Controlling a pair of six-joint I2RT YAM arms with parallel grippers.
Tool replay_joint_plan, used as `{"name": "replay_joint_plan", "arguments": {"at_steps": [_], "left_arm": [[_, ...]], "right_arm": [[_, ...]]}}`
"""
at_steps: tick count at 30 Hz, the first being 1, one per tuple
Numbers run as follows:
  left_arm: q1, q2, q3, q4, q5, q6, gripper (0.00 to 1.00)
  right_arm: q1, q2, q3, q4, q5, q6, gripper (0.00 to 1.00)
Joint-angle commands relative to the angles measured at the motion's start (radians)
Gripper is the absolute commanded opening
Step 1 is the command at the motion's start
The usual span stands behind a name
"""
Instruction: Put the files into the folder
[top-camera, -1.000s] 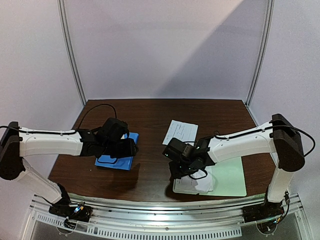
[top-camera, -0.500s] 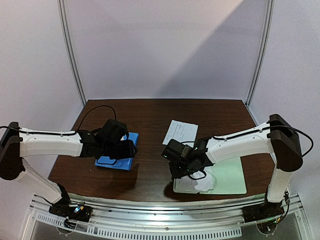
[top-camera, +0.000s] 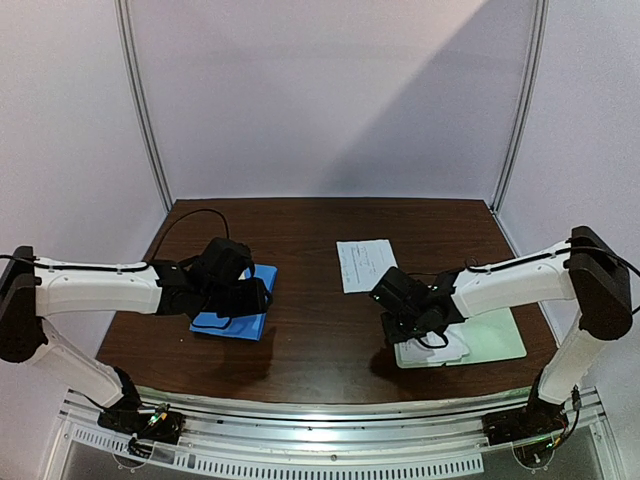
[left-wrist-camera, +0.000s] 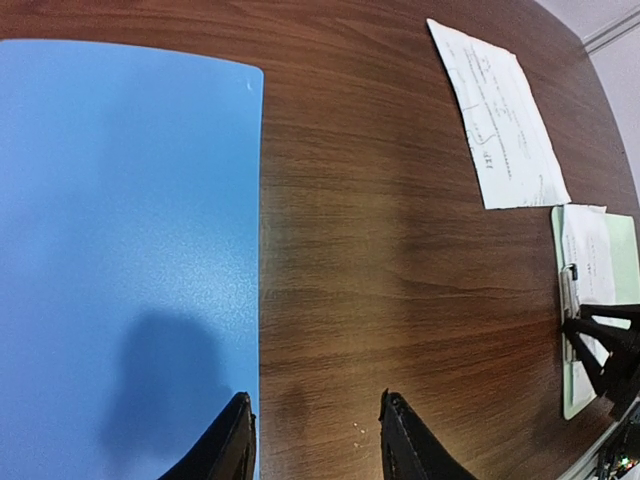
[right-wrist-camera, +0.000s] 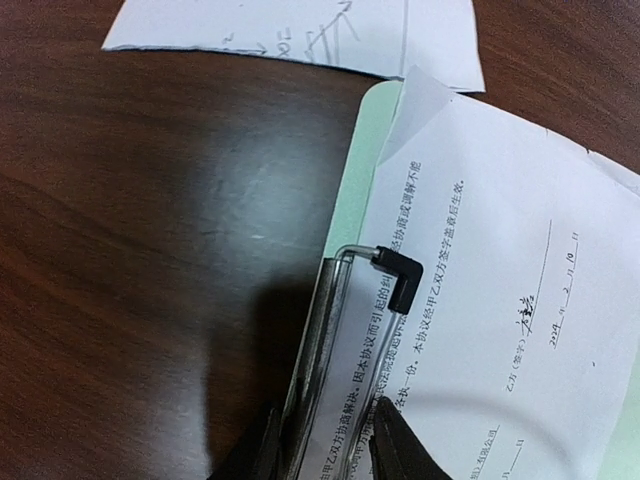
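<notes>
Neither of the files (top-camera: 365, 264) is in yet. I am hovering my left gripper (left-wrist-camera: 315, 440), fingers apart, over the folder (left-wrist-camera: 120, 250) by the table (top-camera: 300, 350)'s left edge. My right gripper (right-wrist-camera: 325, 445) is straddling the clip (right-wrist-camera: 340, 330) on the clipboard (top-camera: 495, 338) at the near-right corner; I cannot tell if it is clamped.

A pale green flat plastic clipboard (top-camera: 495, 338) lay at about four o'clock on the dark brown wooden table (top-camera: 300, 225), its wire metal clip (right-wrist-camera: 325, 330) at its nine o'clock end.
</notes>
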Motion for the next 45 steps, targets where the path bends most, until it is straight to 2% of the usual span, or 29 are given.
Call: {"name": "replay_joint_plan", "arguments": {"at_steps": [1, 8, 12, 18, 24, 29, 33, 35, 41, 45], "left_arm": [[0.018, -0.01, -0.014, -0.001, -0.015, 0.017, 0.43], [0.025, 0.003, 0.046, -0.053, -0.041, 0.071, 0.44], [0.029, 0.011, 0.095, -0.125, -0.099, 0.11, 0.49], [0.027, 0.055, 0.183, -0.239, -0.198, 0.172, 0.68], [0.042, 0.074, 0.255, -0.381, -0.326, 0.18, 0.87], [0.21, 0.031, 0.224, -0.32, -0.126, 0.272, 0.86], [0.273, -0.031, 0.171, -0.25, -0.159, 0.341, 0.89], [0.336, -0.068, 0.12, -0.193, -0.124, 0.357, 0.9], [0.618, -0.106, -0.021, 0.006, 0.273, 0.375, 0.86], [0.706, -0.078, -0.091, 0.128, 0.466, 0.366, 0.84]], "right_arm": [[-0.075, -0.01, -0.111, -0.085, -0.006, -0.046, 0.3], [-0.162, -0.074, -0.161, -0.072, 0.0, -0.076, 0.3], [-0.177, -0.08, -0.146, -0.074, 0.004, -0.092, 0.3], [-0.176, -0.097, -0.103, -0.093, -0.018, -0.106, 0.38], [-0.177, -0.15, -0.005, -0.124, -0.054, -0.165, 0.54], [-0.177, -0.187, 0.09, -0.15, -0.07, -0.202, 0.71], [-0.176, -0.214, 0.087, -0.118, -0.114, -0.212, 0.77], [-0.177, -0.223, 0.074, -0.105, -0.136, -0.211, 0.79], [-0.176, -0.237, 0.03, -0.084, -0.181, -0.2, 0.83], [-0.176, -0.258, 0.006, -0.073, -0.188, -0.197, 0.84]]}}
